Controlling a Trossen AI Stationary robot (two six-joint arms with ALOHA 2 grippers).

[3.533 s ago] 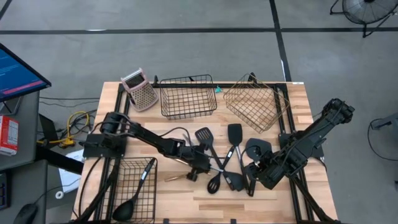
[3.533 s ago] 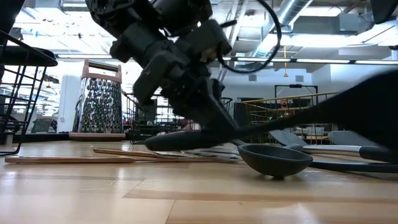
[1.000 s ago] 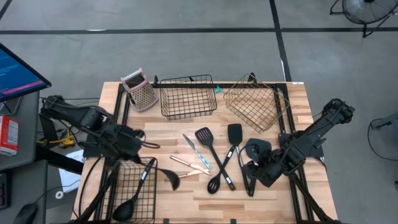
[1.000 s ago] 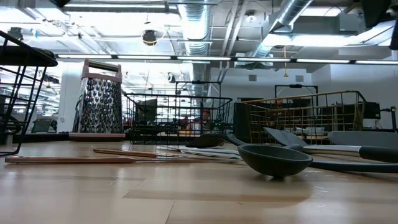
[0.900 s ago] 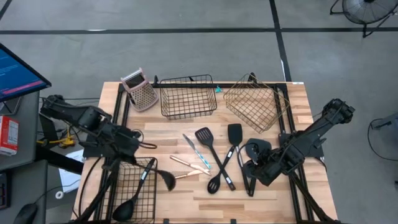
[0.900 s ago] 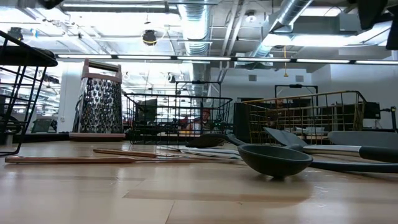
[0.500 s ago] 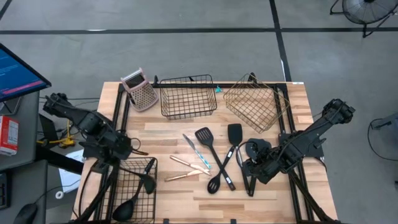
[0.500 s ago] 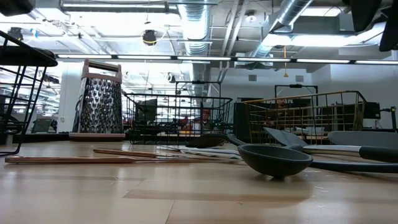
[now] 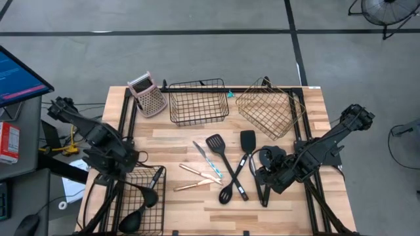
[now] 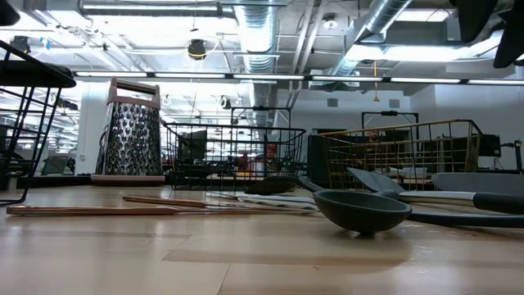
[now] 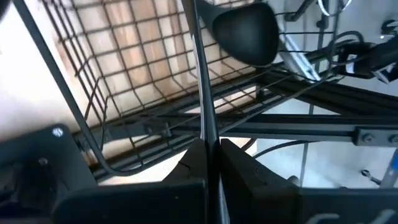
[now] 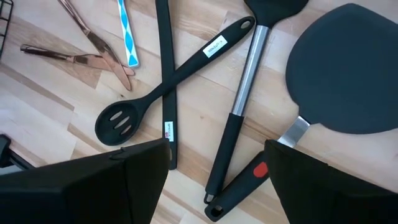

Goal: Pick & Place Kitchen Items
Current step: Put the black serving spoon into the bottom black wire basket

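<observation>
My left gripper is at the table's near left, above the black wire basket, and is shut on a black ladle. The ladle's bowl is over the basket. Another ladle lies inside the basket. My right gripper hovers open over utensils on the table's right half. Below it are a slotted spoon, spatulas, two copper pieces and a teal piece. My left gripper pinches the ladle's thin handle between its two fingers, with the handle running straight out ahead along them. The fingers slant down from the table's left side. The ladle is lifted, its bowl end over the basket; whether it touches the wires I cannot tell.
A metal grater, a second black wire basket and a copper wire basket stand along the far edge. Bare wood lies between the near basket and the utensils at mid-table. A large black spatula lies by my right gripper.
My left gripper has carried the ladle toward the table's left edge and up, turning as it went. The ladle's bowl has swung from among the utensils at mid-table to above the basket's inside. My right gripper has kept still and open.
</observation>
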